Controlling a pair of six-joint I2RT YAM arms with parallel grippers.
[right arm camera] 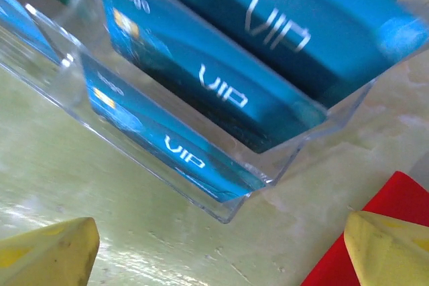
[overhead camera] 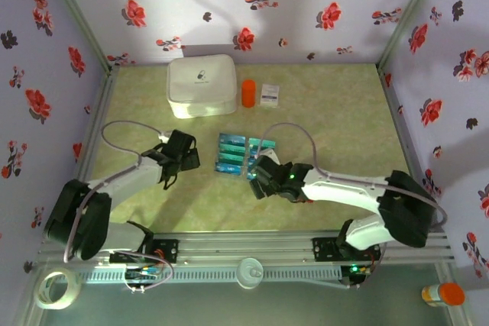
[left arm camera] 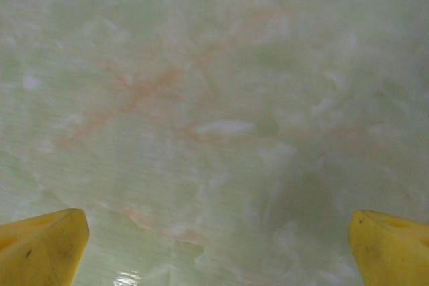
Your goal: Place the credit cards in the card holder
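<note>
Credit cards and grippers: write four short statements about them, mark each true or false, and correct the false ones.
1. The credit cards stand in a clear tiered stand. True.
2. The left gripper holds a card. False: it is open over the bare table with nothing between its fingers.
3. The orange cylinder stands between the white zip case and the small white packet. True.
4. The right gripper is shut on the red card holder. False: it is open and empty, and the holder's corner lies on the table beside one fingertip.
</note>
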